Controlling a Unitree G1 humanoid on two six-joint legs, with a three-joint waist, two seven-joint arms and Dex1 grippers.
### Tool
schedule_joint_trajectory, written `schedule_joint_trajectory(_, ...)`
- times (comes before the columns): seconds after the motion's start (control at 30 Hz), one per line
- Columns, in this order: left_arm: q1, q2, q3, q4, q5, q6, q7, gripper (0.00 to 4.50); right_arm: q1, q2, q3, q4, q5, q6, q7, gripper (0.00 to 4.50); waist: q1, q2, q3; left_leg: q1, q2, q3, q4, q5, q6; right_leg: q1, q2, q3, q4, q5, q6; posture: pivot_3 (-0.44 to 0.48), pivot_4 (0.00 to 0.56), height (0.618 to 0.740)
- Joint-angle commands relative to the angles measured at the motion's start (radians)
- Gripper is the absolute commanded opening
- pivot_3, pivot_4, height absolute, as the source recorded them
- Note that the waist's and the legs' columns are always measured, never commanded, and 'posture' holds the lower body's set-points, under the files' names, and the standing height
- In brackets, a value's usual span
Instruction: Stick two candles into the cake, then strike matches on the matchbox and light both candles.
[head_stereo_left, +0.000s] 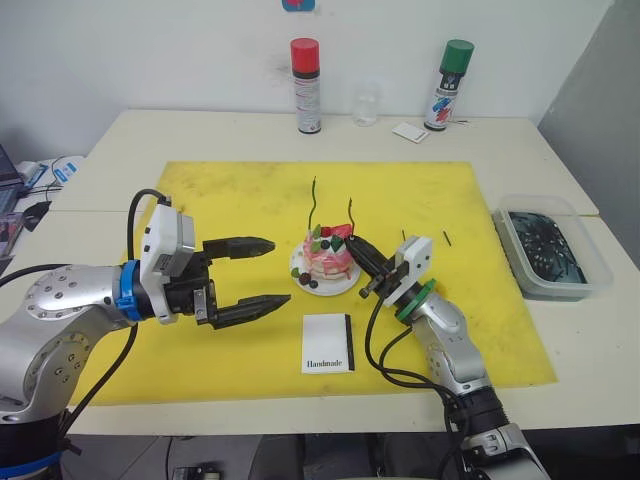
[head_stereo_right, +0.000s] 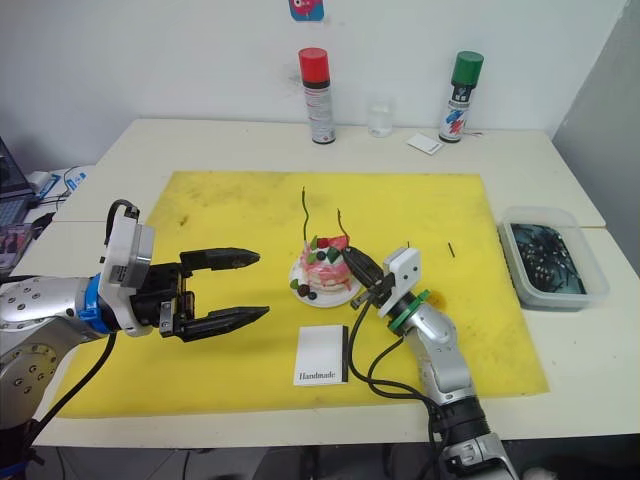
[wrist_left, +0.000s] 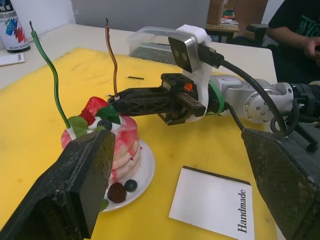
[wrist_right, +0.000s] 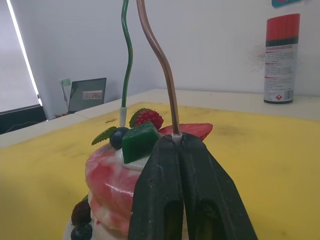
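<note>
Right wrist view shows the right gripper pinched on the copper-brown candle's base atop the cake — press straight down, keeping it upright beside the green candle. Left gripper waits wide open at nine o'clock; matchbox lies at six.

This looks like a robot test lab. A pale tabletop stands against a bare white wall and carries a yellow mat. Behind the mat stand two spray cans; beside it, a plastic bin.
</note>
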Motion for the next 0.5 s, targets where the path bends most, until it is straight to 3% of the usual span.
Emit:
schedule_joint_trajectory(0.03, 0.003, 0.000, 0.008, -0.028, 0.000, -0.015, -0.003, 4.50, 0.015, -0.010, -0.006, -0.049, 0.012, 0.031, -0.002, 0.48, 0.000, 0.000, 0.000, 0.000, 0.000, 0.000, 0.000, 0.000, 0.000, 0.000, 0.000, 0.000, 0.000, 0.000, 0.000, 0.000, 0.150, 0.740)
schedule_joint_trajectory(0.27, 0.010, 0.001, 0.003, -0.012, 0.018, -0.032, -0.012, 4.50, 0.002, -0.024, -0.019, -0.121, 0.025, 0.075, -0.010, 2.74, 0.000, 0.000, 0.000, 0.000, 0.000, 0.000, -0.001, 0.000, 0.000, 0.000, 0.000, 0.000, 0.000, 0.000, -0.001, 0.000, 0.150, 0.740)
schedule_joint_trajectory(0.5, 0.024, 0.018, 0.013, 0.021, 0.040, 0.019, 0.032, 4.50, 0.021, -0.121, -0.073, -0.277, 0.082, 0.232, -0.011, 2.74, 0.001, 0.000, 0.000, 0.000, 0.000, 0.000, -0.001, 0.000, 0.000, -0.001, 0.000, 0.000, 0.000, -0.001, -0.001, 0.000, 0.150, 0.740)
